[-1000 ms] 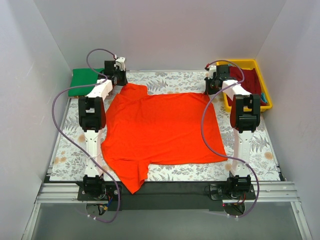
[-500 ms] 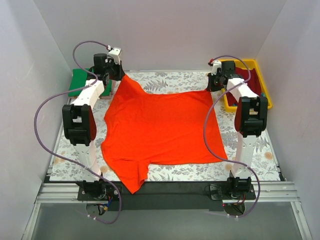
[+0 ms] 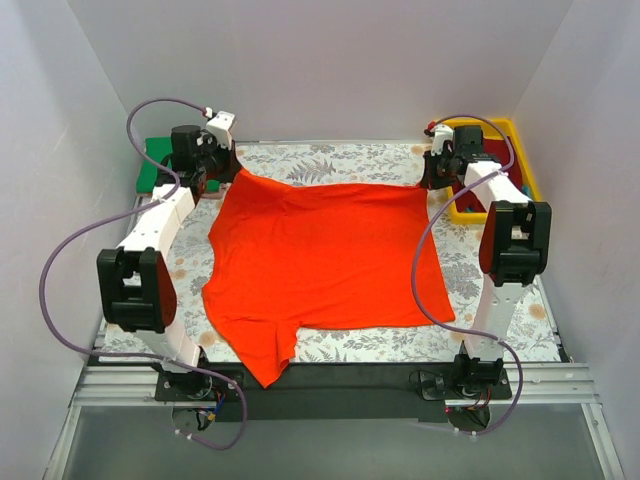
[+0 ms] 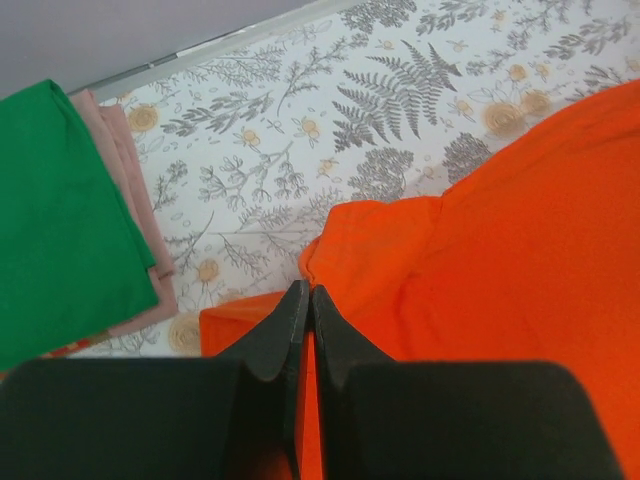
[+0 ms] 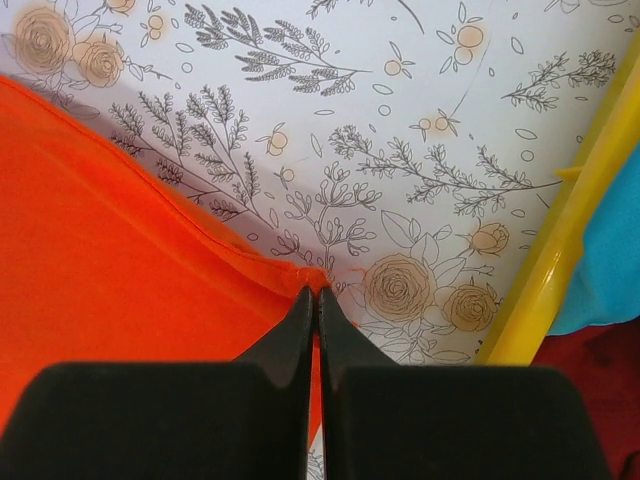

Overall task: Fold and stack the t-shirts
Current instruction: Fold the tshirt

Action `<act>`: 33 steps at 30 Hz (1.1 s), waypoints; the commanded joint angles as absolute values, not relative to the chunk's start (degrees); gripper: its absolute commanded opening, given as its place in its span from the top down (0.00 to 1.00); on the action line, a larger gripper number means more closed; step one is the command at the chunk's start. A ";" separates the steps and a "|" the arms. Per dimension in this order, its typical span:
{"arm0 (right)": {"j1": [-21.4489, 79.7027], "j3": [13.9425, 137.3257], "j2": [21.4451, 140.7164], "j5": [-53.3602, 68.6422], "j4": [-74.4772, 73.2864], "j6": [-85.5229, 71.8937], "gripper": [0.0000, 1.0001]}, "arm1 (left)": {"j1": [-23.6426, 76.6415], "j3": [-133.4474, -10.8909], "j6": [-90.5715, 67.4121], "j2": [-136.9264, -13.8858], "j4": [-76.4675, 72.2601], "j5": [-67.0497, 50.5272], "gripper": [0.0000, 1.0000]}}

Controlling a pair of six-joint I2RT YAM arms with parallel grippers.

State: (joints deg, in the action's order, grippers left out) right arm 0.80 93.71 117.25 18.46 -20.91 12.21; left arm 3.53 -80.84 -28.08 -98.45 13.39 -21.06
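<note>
- The orange shirt (image 3: 320, 260) lay spread flat over the middle of the table (image 3: 330, 160), with one sleeve reaching the near edge.
- The left claw (image 4: 305, 300) was pinched tight on the orange shirt near the far-left corner.
- The right claw (image 5: 313, 298) was clamped on the shirt's hem corner, beside the tray (image 5: 560, 260) at the far-right corner.
- The green shirt (image 4: 60, 230) lay folded at the far-left corner.
- The dark red shirt (image 5: 590, 400) lay in the tray.

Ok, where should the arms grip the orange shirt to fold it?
At its far edge: the far sleeve and the far hem corner, pinched from above. The shirt lies spread mostly flat, so only edges offer cloth to pinch. The left gripper and right gripper are shut there now.
</note>
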 commanded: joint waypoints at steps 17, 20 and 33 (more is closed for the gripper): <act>-1.41 82.45 107.49 24.17 -23.03 19.60 0.99 | 3.34 -56.52 -23.56 -73.14 20.56 -20.13 1.00; -1.41 80.60 107.67 23.91 -23.12 20.92 0.99 | 3.34 -52.22 -23.38 -71.46 20.92 -19.95 1.00; -1.41 75.23 110.12 23.82 -23.73 23.99 0.99 | 3.34 -40.61 -21.80 -72.33 19.95 -18.89 1.00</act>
State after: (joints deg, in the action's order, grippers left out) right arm -1.23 75.48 110.06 22.92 -23.64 22.52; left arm 3.53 -41.12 -23.09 -73.30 20.82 -19.25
